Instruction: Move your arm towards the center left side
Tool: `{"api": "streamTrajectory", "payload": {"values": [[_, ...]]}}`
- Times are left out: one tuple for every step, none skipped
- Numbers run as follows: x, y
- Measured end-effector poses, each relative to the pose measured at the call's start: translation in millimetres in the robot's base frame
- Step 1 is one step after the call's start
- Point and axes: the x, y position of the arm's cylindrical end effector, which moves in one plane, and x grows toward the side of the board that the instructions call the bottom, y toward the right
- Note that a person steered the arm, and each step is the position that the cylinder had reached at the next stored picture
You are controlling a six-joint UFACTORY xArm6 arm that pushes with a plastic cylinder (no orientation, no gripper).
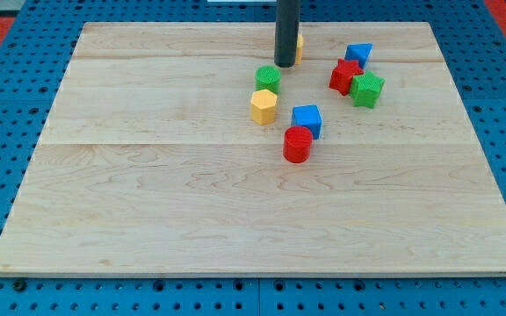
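Wood board (148,219); my tip (285,64) nr green cylinder (268,79)

My tip (285,64) ends a plain, straight, dark grey cylindrical rod with a smooth, unmarked surface.

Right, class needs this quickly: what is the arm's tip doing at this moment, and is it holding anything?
My tip: a bare rod with no jaws, so it holds nothing; it stands near the board's top edge, just above the green block and beside a partly hidden yellow block.
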Motion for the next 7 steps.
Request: {"api": "streamTrajectory", "payload": {"values": [[6.7, -78.0], [2.1, -123.0], [11.8, -80.6], [61.9, -73.7], [108.3, -73.7], [140.3, -87.0], [140.3, -138.2]]}}
